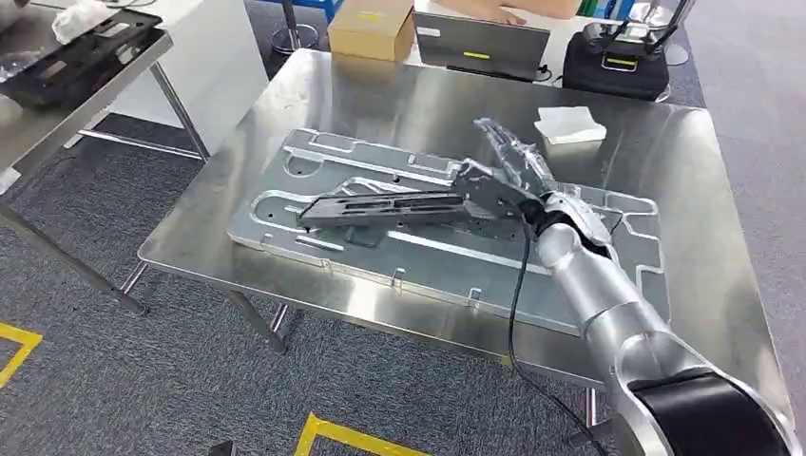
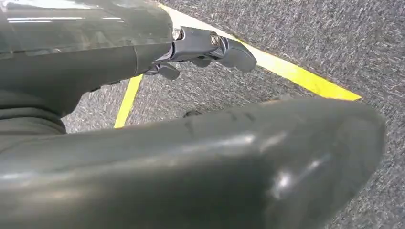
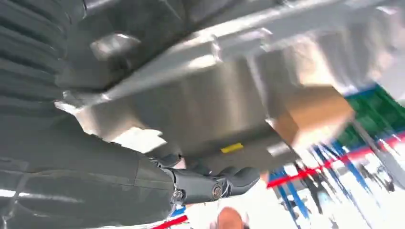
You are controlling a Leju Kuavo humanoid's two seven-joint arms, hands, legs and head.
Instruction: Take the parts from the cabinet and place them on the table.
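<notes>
The large machined metal plate [image 1: 447, 223] covers most of the steel table [image 1: 399, 100], with the long dark part [image 1: 399, 207] held over it. Bare tabletop remains along the far edge, broken by a white cloth [image 1: 570, 123]; beyond stand a laptop [image 1: 480, 43] and cardboard box [image 1: 373, 28] (both off this table).

Glossy brushed-metal table [image 1: 399, 104] bears a matt grey metal plate [image 1: 418, 261]; carpet [image 1: 143, 380] looks rough.
</notes>
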